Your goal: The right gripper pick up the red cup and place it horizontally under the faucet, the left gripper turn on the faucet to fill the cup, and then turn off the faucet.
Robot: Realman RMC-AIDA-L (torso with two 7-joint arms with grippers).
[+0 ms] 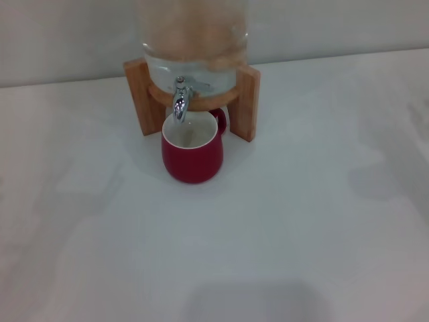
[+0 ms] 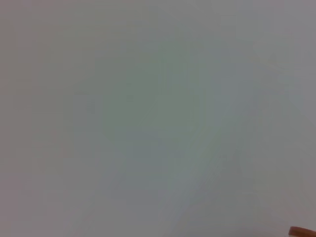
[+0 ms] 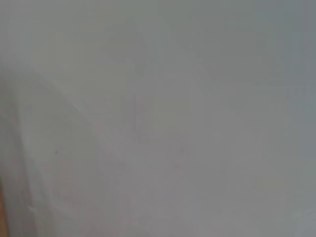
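Red ceramic, the cup (image 1: 192, 153) is standing upright on the white table (image 1: 301, 221), its mouth directly beneath the chrome faucet (image 1: 181, 102) of the glass dispenser (image 1: 194, 47) in its wooden stand (image 1: 245, 100), handle turned back toward the stand. Neither gripper is showing in any view, so their openness cannot be told, nor which is nearer. Both wrist cameras are facing bare table. Judging by this, the lever is awaiting the left gripper.

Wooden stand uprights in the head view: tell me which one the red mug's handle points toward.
The right-hand upright; the squat red ceramic mug has its loop handle beside it, away from the left upright.
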